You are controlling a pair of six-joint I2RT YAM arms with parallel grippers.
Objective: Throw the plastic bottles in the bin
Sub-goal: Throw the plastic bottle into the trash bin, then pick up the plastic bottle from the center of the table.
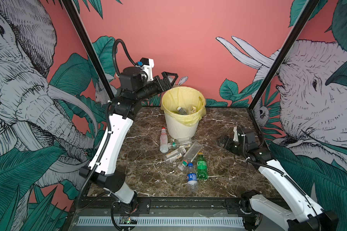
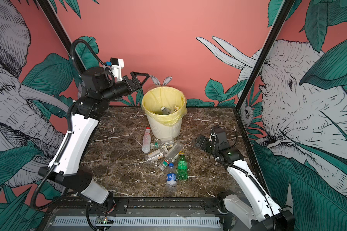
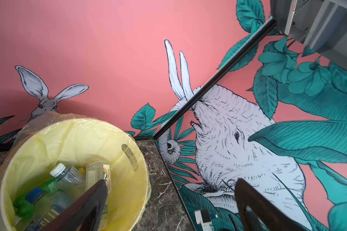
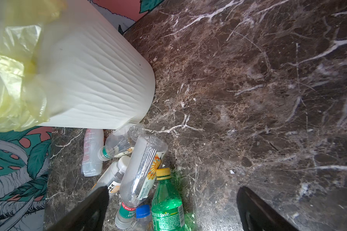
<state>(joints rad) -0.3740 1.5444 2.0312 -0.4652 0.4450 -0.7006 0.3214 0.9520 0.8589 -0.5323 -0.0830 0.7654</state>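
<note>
Right jaws spread wide, nothing held, low over the worktop (image 1: 148, 180), just right of the plastic bottles (image 1: 173, 155) heaped before the bin (image 1: 178, 128). Closest: big clear bottle (image 1: 193, 151), lying slantwise, base end toward those jaws. Left jaws wide and empty too, up by the bin's rim, well off. Right-arm grab, probably.

bottles (image 1: 173, 155) heaped before bin (image 1: 180, 128), open tabletop (image 1: 146, 166) either side, left tool (image 3: 171, 181) above rim

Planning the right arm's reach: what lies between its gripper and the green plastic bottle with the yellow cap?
Only bare dark marble tabletop, between right gripper and green yellow-capped plastic bottle; both top views show it.
</note>
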